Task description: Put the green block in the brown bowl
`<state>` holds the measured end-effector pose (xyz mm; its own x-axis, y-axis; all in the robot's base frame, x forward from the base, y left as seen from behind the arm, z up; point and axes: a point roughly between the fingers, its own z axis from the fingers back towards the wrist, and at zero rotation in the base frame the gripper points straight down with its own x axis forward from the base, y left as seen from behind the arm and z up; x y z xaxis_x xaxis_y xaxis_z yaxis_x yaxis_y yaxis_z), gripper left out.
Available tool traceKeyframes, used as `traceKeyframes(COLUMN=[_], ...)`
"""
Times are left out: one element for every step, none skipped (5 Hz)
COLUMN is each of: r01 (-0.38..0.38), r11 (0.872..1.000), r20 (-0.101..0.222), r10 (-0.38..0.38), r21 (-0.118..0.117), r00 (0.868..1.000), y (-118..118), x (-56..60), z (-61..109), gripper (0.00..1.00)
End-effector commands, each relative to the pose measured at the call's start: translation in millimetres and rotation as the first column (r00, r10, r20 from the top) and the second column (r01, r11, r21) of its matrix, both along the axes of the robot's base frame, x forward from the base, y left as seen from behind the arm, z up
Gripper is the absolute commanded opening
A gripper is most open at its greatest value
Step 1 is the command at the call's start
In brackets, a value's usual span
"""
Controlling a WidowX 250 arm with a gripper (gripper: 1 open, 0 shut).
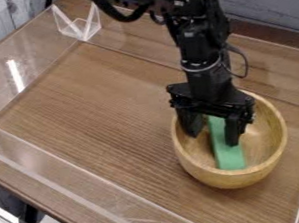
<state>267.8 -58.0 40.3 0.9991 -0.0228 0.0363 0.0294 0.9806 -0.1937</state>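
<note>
A black robot arm reaches down from the top of the picture over a wooden table. Its gripper points nearly straight down into the brown bowl, a round light wooden bowl near the table's right edge. The two dark fingers stand spread wide apart, holding nothing.

The green block lies inside the bowl, leaning from the bottom up toward the far wall. Its upper end sits between the spread fingers and is partly hidden behind them, so whether a finger touches it cannot be made out.

The arm's upper part is cut off by the top edge. A clear plastic wall borders the table, its edges faint and hard to trace.
</note>
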Motion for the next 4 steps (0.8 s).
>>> traceKeyframes(r01=[-0.018,-0.02,-0.022,-0.025], r11=[1.0,1.0,1.0,1.0], r20=[0.034,0.035,0.036,0.036], r10=[0.018,0.02,0.022,0.025], r21=[-0.004,-0.004,-0.005,-0.006], r00=[0.999,0.999,0.999,0.999], y=[4,5,5,5], x=[6.0,6.3,6.5,6.7], z=[3.4,-0.5,-4.5,-8.4], gripper=[1.0,1.0,1.0,0.0])
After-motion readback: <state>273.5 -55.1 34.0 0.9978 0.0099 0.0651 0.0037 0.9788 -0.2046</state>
